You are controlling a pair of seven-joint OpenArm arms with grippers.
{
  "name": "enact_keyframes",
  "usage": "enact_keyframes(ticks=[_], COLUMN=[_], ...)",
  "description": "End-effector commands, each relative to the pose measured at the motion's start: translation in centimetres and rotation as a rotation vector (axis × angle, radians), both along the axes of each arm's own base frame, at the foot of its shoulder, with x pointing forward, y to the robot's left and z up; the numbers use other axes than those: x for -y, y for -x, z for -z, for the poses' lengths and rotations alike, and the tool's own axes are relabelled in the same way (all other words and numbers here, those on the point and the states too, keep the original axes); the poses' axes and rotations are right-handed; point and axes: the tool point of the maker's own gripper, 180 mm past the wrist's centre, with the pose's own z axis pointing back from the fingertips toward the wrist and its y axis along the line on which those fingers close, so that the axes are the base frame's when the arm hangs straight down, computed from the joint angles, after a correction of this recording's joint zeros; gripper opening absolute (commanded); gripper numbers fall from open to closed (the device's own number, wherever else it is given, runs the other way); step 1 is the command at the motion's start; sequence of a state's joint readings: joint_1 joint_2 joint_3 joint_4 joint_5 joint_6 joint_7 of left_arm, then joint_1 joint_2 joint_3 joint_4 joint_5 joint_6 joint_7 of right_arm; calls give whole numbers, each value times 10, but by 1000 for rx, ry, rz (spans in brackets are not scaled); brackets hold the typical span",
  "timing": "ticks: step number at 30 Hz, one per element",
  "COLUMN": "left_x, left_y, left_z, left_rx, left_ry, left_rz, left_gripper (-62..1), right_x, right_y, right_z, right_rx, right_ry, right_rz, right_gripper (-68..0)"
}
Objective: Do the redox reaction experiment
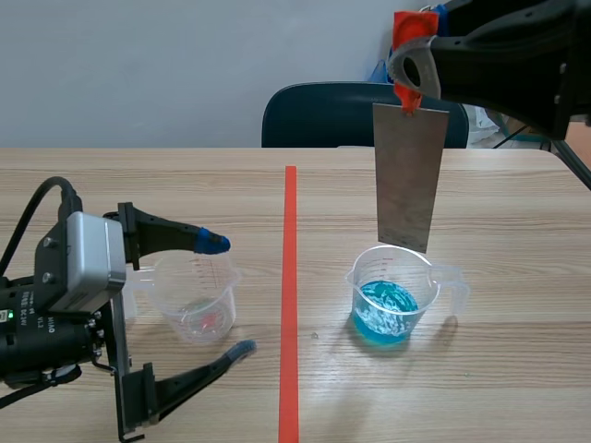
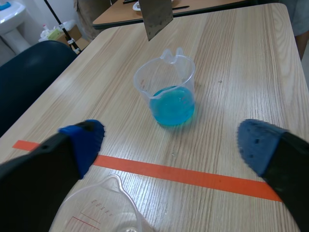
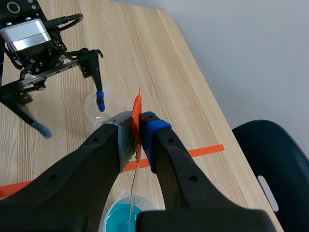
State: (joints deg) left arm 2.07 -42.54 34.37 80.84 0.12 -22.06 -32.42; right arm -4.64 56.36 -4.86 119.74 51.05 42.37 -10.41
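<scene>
The grey metal strip (image 1: 409, 175) hangs upright over the right half of the wooden table (image 1: 517, 388). Its long axis is vertical and its broad face is turned toward my scene camera. Its lower edge points straight down at the clear beaker (image 1: 356, 284) holding the blue liquid (image 1: 385, 309). An orange-red tab (image 1: 411, 32) sits at the strip's top end, and the right gripper (image 3: 137, 135) has its jaws pinched on that tab, holding the strip from above. In the left wrist view the strip's bottom corner sits above the beaker's rim, so I judge it has not yet entered the liquid. I take it that the strip is lifted and lined up, and that lowering it into the solution and waiting for the reaction are what remain. Across the red tape line (image 1: 290, 295), a second clear beaker (image 1: 199, 300) looks nearly empty. The left gripper (image 1: 227, 295) has its jaws spread wide, one finger over that beaker and the other off to the side, without squeezing it. A dark blue chair (image 1: 323, 115) stands beyond the table's far edge.
</scene>
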Motion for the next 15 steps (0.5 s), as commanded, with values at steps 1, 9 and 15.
enact_keyframes(ticks=[1, 9, 15], left_x=[4, 5, 16], left_y=[1, 1, 2], left_z=[-8, -14, -25], left_rx=[8, 8, 25], left_ry=[32, 63, 93], left_rz=[8, 5, 22], left_gripper=[-251, -592, -592], right_x=[-2, -2, -2], right_y=[1, 1, 1], right_z=[-9, -9, -8], right_rx=[21, 21, 19], right_ry=[-15, -15, -11], right_rz=[-15, -15, -14], right_gripper=[-666, -666, -666])
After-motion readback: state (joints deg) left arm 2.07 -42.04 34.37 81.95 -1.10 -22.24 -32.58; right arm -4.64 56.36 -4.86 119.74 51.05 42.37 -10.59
